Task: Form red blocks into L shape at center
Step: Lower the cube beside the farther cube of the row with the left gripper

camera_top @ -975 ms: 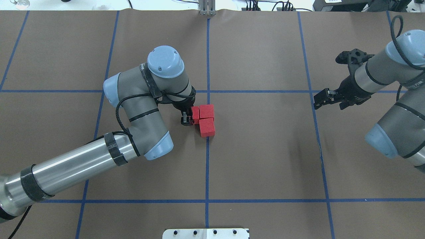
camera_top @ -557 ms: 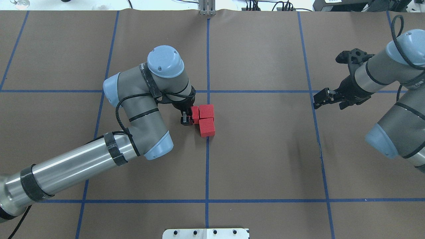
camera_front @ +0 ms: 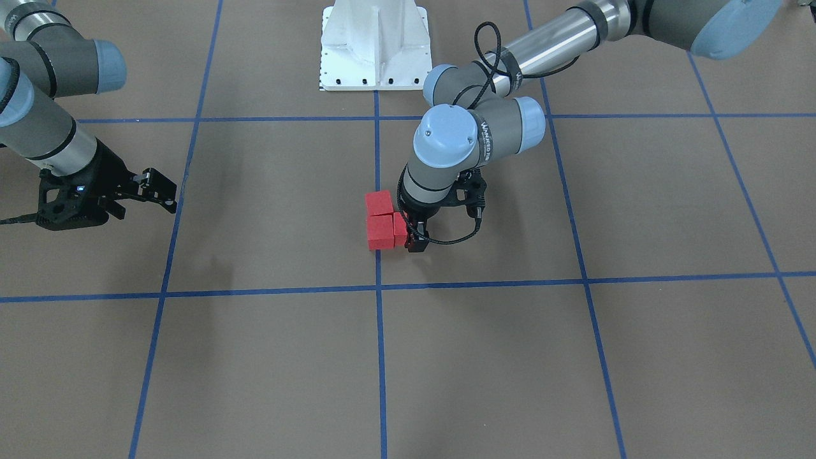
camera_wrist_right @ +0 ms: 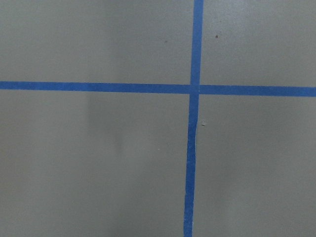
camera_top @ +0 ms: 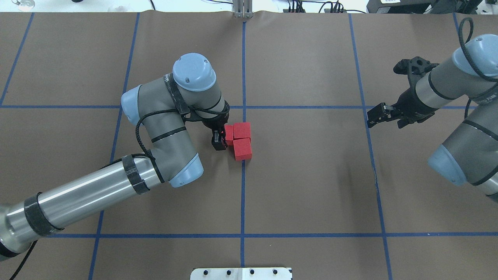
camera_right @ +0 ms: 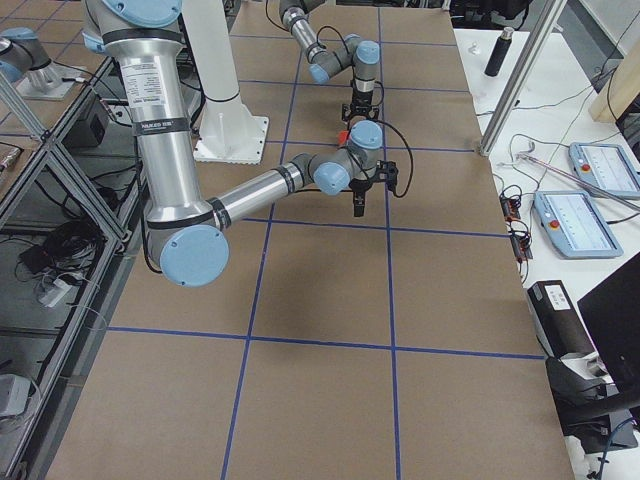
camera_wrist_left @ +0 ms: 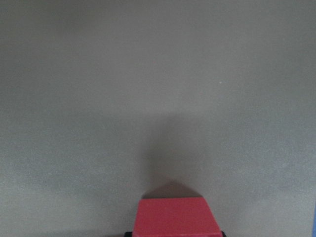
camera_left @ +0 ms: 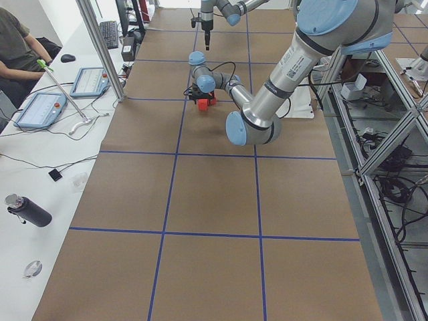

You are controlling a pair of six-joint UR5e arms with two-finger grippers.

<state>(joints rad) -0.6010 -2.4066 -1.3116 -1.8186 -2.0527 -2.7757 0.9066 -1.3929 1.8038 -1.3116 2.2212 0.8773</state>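
Observation:
Three red blocks sit together near the table's centre. Two of them [camera_top: 242,130] [camera_top: 242,149] stand in a line along the blue centre line. The third red block [camera_top: 229,133] touches the far one's left side, making an L. My left gripper [camera_top: 222,139] is low over the table and opening at this third block, which shows at the bottom of the left wrist view [camera_wrist_left: 177,217]. The cluster [camera_front: 380,231] also shows in the front view beside the left gripper [camera_front: 408,237]. My right gripper [camera_top: 374,118] hovers far right, open and empty.
A white mounting plate [camera_top: 241,273] lies at the table's near edge and the robot base [camera_front: 373,44] stands behind it. Blue tape lines [camera_wrist_right: 192,148] divide the brown table cover. The right wrist view shows only tape and bare cover.
My left gripper has opened wider by the third block. The blocks and the right arm have stayed in place.

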